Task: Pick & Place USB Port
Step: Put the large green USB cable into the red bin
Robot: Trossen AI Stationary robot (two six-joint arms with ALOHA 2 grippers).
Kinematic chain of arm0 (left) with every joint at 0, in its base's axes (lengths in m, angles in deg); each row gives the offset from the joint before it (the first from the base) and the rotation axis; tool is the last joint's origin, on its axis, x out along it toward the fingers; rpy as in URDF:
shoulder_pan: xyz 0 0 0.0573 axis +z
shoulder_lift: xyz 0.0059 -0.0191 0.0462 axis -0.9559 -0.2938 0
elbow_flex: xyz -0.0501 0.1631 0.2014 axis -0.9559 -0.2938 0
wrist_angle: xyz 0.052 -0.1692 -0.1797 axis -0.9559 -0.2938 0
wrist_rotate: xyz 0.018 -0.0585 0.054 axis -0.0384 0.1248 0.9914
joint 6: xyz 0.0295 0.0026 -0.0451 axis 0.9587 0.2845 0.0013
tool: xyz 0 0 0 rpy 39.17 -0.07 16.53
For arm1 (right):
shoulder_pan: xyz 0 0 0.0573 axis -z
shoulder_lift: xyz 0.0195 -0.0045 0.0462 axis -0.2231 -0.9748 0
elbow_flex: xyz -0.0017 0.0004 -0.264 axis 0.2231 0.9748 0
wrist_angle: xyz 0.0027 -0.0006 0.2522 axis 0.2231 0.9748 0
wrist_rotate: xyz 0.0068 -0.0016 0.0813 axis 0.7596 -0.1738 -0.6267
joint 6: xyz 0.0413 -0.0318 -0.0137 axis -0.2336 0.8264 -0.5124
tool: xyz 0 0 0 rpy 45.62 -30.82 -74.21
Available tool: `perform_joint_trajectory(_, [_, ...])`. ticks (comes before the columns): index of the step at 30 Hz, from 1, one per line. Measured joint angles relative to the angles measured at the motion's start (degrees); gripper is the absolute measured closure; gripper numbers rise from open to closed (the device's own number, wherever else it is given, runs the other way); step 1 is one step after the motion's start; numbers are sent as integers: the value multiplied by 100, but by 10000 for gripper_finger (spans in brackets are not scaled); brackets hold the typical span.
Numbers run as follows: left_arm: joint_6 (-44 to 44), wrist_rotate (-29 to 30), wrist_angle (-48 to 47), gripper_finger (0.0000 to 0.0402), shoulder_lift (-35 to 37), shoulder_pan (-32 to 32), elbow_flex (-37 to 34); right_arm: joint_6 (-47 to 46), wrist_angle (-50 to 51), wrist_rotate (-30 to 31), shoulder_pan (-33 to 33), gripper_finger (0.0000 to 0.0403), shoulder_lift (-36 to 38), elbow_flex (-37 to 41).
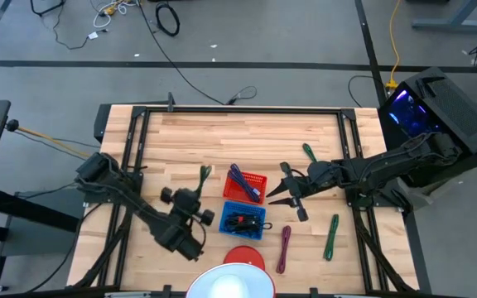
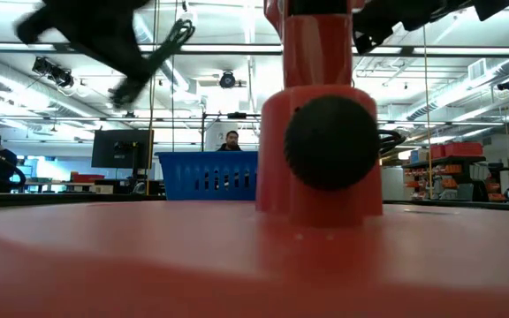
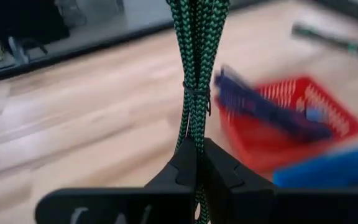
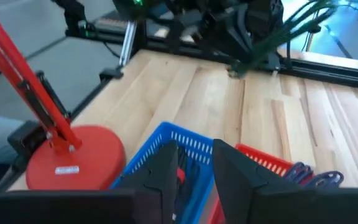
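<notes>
High view, near to far: a red round base [image 1: 240, 257] is sitting at the table's near edge, with a white lamp head [image 1: 232, 284] just nearer. The left gripper [image 1: 203, 192] is hanging left of the two baskets and is clenching on a green braided cable [image 1: 204, 175]; the left wrist view is showing the cable bundle [image 3: 193, 74] running up from between the closed fingers [image 3: 182, 168]. The blue basket [image 1: 246, 217] is sitting just beyond the red base, holding a black cable [image 1: 242, 222]. A purple cable [image 1: 284, 247] and a green cable [image 1: 331, 236] are lying on the table [image 1: 172, 141] to the right of it. The red basket [image 1: 248, 186] is touching the blue basket's far side, with a blue cable [image 1: 240, 180] lying across it. The right gripper [image 1: 281, 194] is hovering just right of the baskets, its fingers [image 4: 160, 174] standing apart and holding nothing. Another green cable [image 1: 309, 152] is lying farther back on the right.
</notes>
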Motion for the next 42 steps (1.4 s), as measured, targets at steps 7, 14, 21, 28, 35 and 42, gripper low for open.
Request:
perform_joint_trajectory(7, [896, 1007, 2358, 393, 0, 722, -729, -126, -48, 0, 0, 301, 43, 0])
perform_joint_trajectory(14, [1409, 2180, 5500, 393, 0, 1000, -1739, -155, -32, 0, 0, 301, 153, -2])
perform_joint_trajectory(21, [2033, 2243, 7768, 393, 0, 1011, -2326, 12, 104, 2, 0, 301, 153, -2])
perform_joint_trajectory(28, [5090, 1067, 10168, 393, -4, 1285, -2330, 118, 103, 3, 0, 301, 153, -2])
perform_joint_trajectory(35, [7171, -621, 11791, 393, -75, 1873, -2336, 118, 201, 2, 0, 301, 153, -2])
perform_joint_trajectory(42, [7187, -1028, 13544, 393, -76, 2139, -3176, 120, 289, 1, -1, 301, 153, -2])
